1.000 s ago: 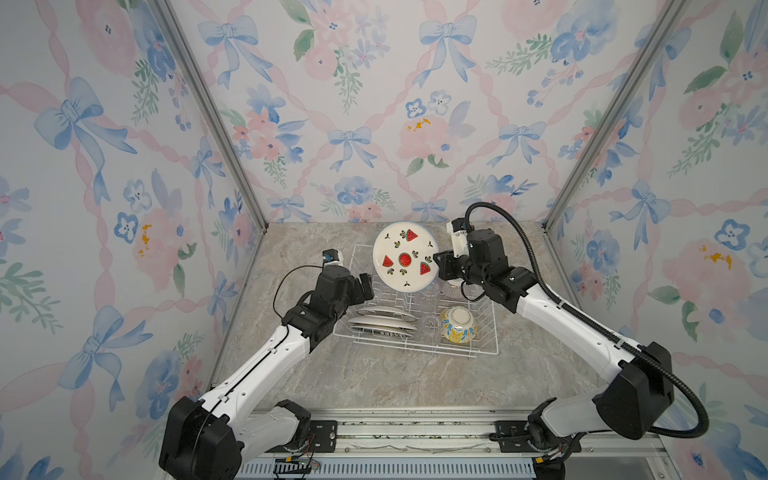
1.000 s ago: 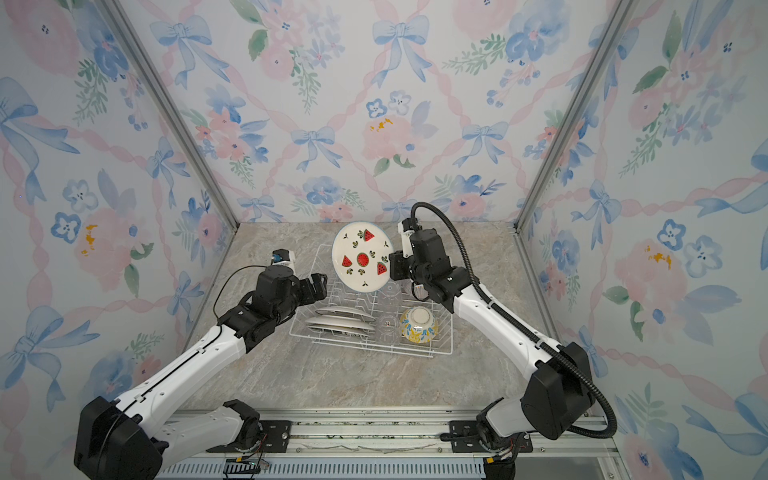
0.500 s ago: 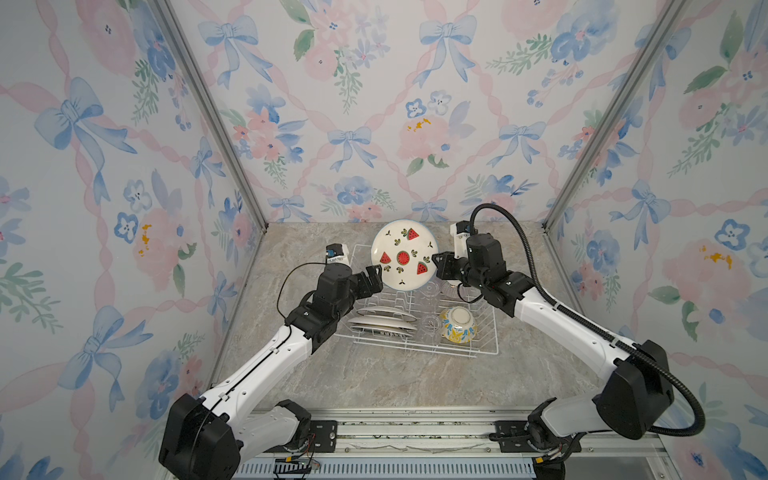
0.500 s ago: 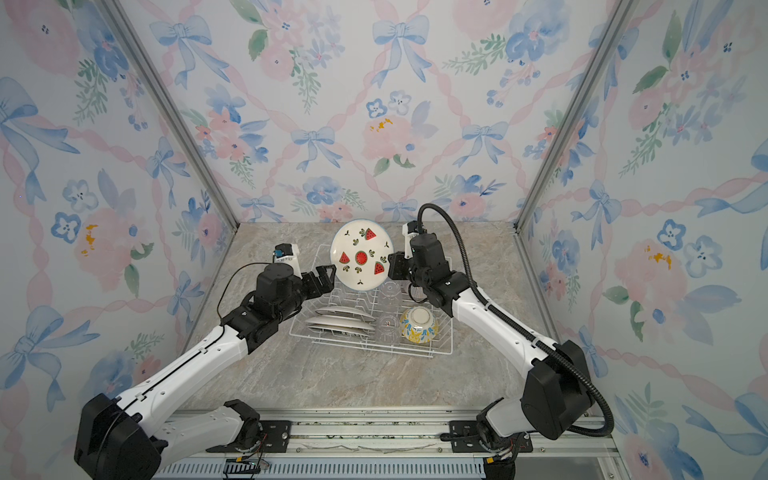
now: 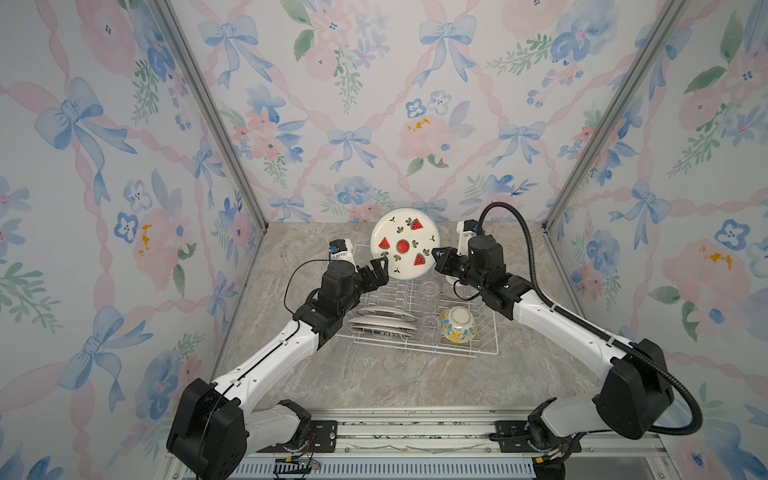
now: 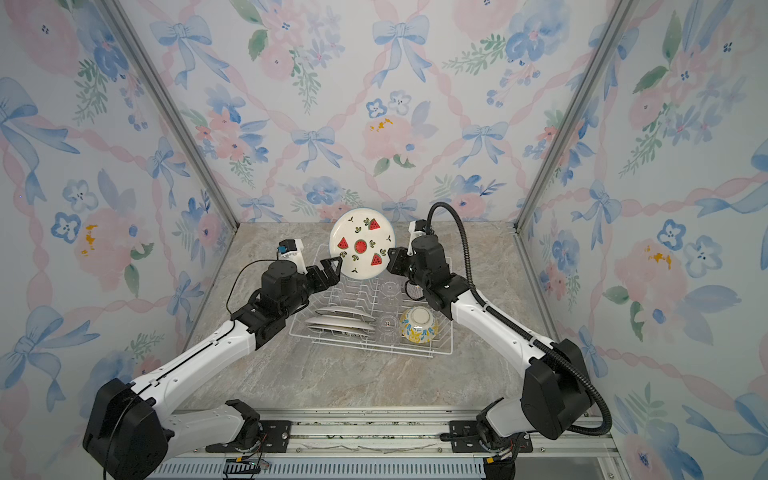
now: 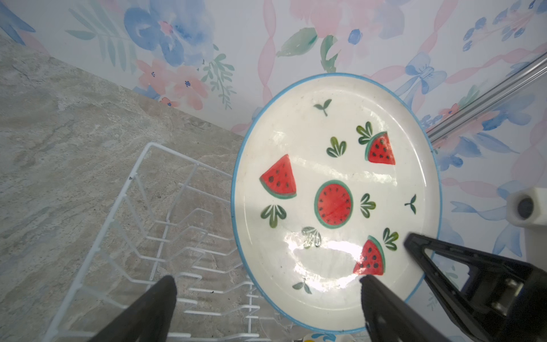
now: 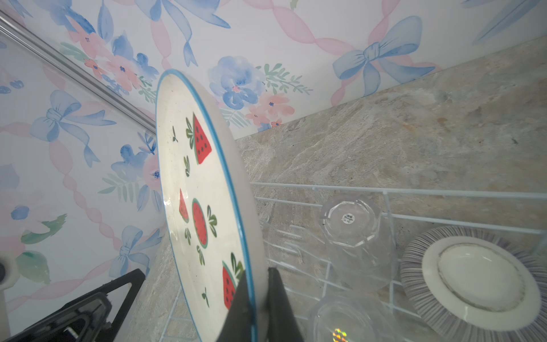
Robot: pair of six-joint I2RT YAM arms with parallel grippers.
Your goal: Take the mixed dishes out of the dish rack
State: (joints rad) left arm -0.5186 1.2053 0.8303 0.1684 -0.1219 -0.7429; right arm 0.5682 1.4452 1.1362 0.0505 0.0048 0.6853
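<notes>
Nearest me, the dish rack sits on the worktop, with two plates slotted on edge and the yellow-blue bowl upturned so they drain. Beyond, my right gripper pinches the watermelon plate by its rim, raised clear of the rack. My left gripper, fingers spread wide, waits beside the opposite rim, likely for a handover.
</notes>
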